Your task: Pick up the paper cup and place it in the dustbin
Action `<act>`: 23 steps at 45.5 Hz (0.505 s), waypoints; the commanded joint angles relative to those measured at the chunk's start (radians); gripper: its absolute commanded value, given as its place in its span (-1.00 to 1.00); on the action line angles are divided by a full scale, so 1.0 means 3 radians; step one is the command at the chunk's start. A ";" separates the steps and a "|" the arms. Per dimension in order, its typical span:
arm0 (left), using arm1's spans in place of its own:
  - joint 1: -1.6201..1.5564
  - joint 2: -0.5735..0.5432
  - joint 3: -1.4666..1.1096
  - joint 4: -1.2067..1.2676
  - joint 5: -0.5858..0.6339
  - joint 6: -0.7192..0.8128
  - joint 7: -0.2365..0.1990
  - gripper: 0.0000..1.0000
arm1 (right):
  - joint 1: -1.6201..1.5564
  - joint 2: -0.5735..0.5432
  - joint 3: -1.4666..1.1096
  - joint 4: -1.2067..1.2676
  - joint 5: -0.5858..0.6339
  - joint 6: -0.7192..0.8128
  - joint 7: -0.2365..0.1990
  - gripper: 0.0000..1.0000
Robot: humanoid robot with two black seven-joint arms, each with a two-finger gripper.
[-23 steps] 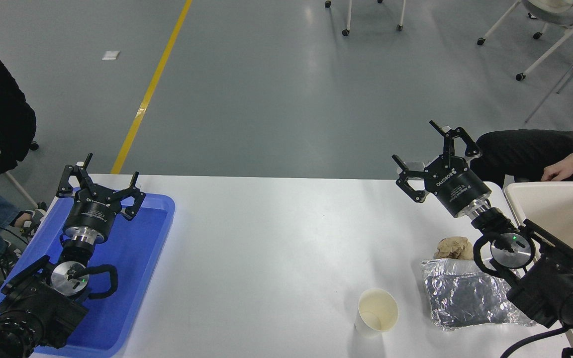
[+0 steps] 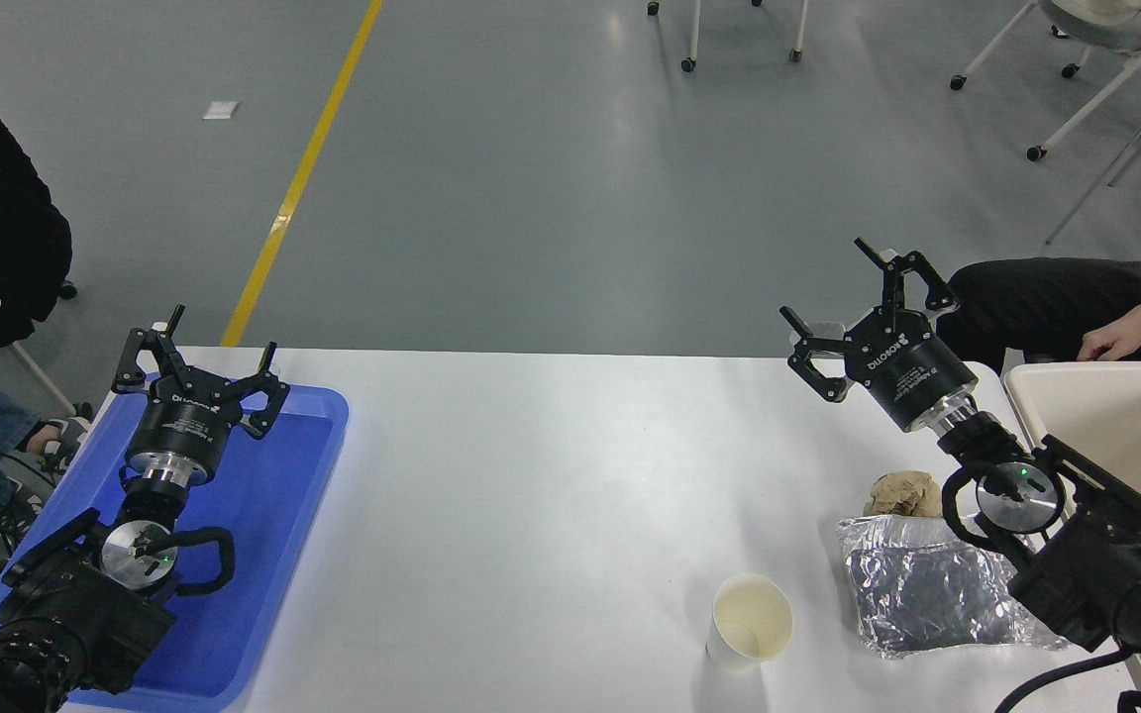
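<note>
1. One paper cup is seen on the white table, at the near edge, just left of one foil sheet.
2. One brown paper ball is placed just beyond the foil.
3. One dustbin is found at the right edge.
4. One blue tray is laid at the left.
5. Two grippers are counted: the left gripper is held over the tray with jaws spread, and the right gripper is raised at the far right, jaws also spread, nothing gripped.
</note>
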 commanded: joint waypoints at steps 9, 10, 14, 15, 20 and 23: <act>0.0000 0.0000 0.0000 0.0000 0.0000 0.0000 -0.0001 1.00 | 0.0180 -0.0109 -0.0175 0.0004 -0.0082 -0.0005 -0.0005 1.00; 0.0000 0.0000 0.0000 0.0000 0.0000 0.0000 -0.0001 1.00 | 0.0206 -0.0125 -0.0210 0.0004 -0.0092 -0.0005 -0.0005 1.00; 0.0000 0.0000 0.0000 0.0000 0.0000 0.0000 -0.0001 1.00 | 0.0323 -0.0196 -0.0364 0.0004 -0.0102 -0.0015 -0.0005 1.00; 0.0000 0.0005 0.0000 0.0000 0.0000 0.0000 -0.0001 1.00 | 0.0359 -0.0222 -0.0405 0.0004 -0.0102 -0.0020 -0.0005 1.00; 0.0000 0.0005 0.0000 0.0000 0.0000 0.0000 -0.0001 1.00 | 0.0574 -0.0339 -0.0726 0.0004 -0.0204 -0.0041 -0.0005 1.00; 0.0000 0.0005 0.0000 0.0000 0.0000 0.0000 -0.0001 1.00 | 0.0706 -0.0421 -0.0946 0.0009 -0.0286 -0.0041 -0.0005 1.00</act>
